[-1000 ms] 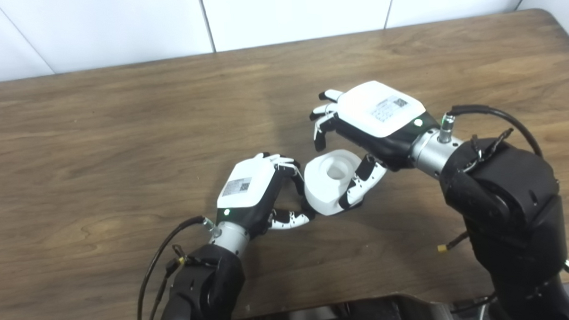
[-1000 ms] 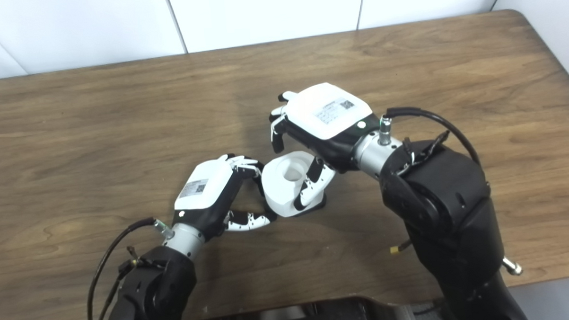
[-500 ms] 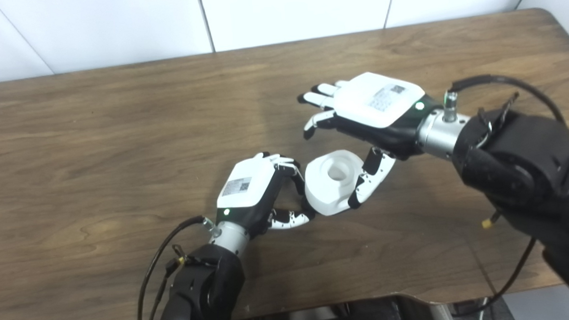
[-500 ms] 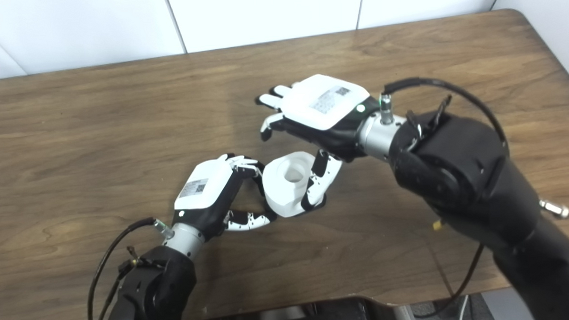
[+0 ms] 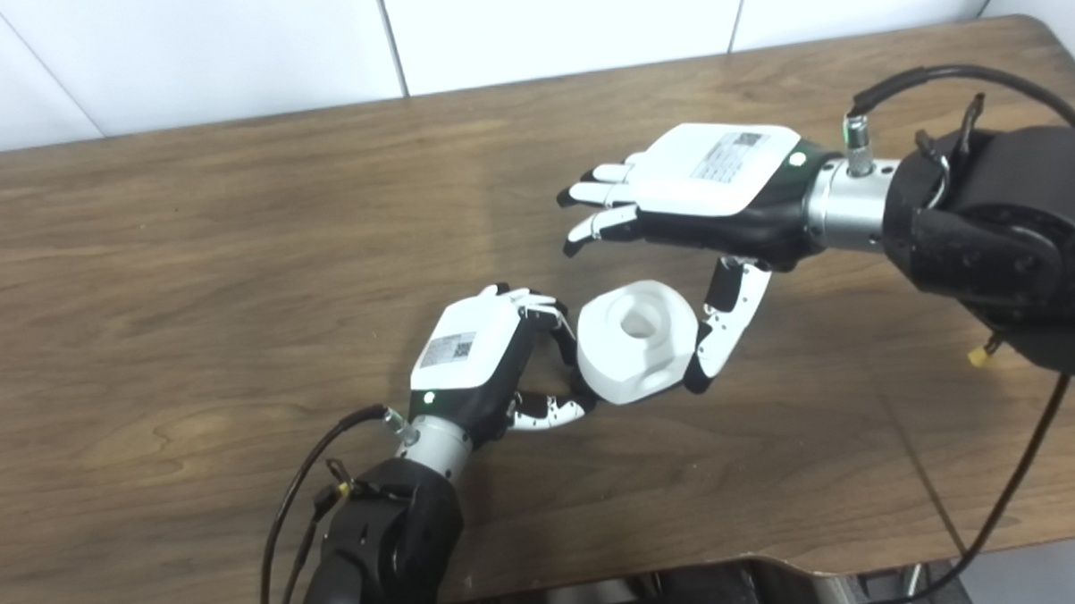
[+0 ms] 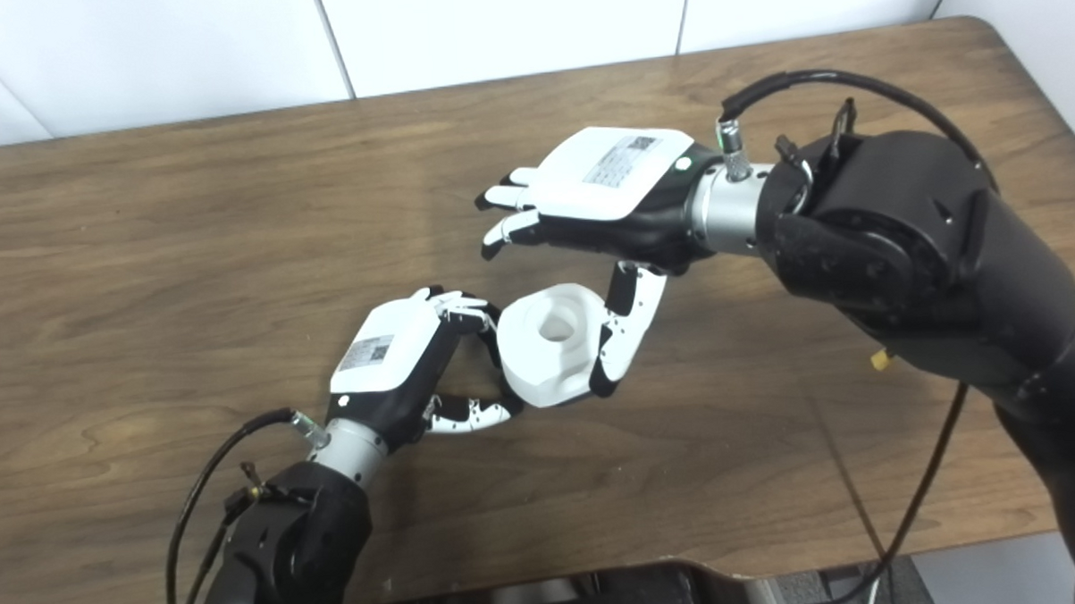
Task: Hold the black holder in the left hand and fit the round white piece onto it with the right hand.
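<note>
brown wooden table (image 5: 232, 259), white panelled wall (image 5: 225, 54) behind

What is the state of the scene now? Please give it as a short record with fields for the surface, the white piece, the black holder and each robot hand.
surface: brown wooden table
white piece: round white piece with a hollow in its top, low over the table between the two hands
black holder: cannot be made out
left robot hand: left hand, fingers curled against the piece's left side
right robot hand: right hand, open, fingers spread above the piece, thumb down beside its right side
</note>
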`<state>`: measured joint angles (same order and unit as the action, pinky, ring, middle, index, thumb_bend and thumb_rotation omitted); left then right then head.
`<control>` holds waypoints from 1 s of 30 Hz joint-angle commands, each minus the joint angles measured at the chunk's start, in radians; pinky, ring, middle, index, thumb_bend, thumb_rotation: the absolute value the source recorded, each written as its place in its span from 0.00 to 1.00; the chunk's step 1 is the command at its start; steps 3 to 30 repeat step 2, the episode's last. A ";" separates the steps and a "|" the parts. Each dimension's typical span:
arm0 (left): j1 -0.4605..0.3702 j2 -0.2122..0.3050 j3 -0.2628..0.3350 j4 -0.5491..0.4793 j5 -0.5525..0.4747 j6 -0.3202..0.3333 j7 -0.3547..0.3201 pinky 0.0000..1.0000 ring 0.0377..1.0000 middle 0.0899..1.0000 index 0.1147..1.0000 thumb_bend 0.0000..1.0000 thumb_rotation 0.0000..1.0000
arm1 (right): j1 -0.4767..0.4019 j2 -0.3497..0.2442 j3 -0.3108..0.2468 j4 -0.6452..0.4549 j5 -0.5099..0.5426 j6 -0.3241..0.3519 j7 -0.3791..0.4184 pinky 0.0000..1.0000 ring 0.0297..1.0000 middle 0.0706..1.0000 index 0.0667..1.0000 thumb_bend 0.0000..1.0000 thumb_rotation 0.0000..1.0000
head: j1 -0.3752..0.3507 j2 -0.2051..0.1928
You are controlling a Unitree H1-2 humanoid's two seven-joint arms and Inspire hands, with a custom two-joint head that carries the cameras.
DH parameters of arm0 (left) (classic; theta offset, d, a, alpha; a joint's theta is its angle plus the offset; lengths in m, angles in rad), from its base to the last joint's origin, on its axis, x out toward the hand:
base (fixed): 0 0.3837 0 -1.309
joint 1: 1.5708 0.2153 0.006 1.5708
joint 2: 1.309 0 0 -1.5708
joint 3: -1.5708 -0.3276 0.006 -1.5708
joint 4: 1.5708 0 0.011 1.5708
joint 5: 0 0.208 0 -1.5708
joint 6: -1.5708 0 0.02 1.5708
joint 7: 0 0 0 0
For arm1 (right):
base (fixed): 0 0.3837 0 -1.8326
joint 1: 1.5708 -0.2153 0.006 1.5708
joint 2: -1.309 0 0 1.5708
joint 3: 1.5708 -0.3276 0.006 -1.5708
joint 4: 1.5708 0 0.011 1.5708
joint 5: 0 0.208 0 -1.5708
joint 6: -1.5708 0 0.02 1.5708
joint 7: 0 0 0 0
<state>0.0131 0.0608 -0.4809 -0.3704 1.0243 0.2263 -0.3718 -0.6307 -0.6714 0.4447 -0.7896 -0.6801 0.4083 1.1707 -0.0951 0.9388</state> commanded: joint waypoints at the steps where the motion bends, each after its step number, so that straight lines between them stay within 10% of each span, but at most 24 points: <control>1: -0.021 -0.010 0.003 -0.008 0.003 -0.012 0.022 0.96 0.88 0.78 0.42 0.52 0.06 | -0.036 -0.013 -0.025 -0.009 -0.008 0.062 0.099 1.00 1.00 1.00 0.89 1.00 0.49 | -0.001 0.001; 30: -0.020 -0.011 0.004 -0.007 0.000 -0.014 0.026 0.95 0.87 0.78 0.42 0.52 0.06 | -0.036 -0.012 -0.026 -0.009 -0.013 0.062 0.099 1.00 1.00 1.00 0.89 1.00 0.49 | -0.001 0.000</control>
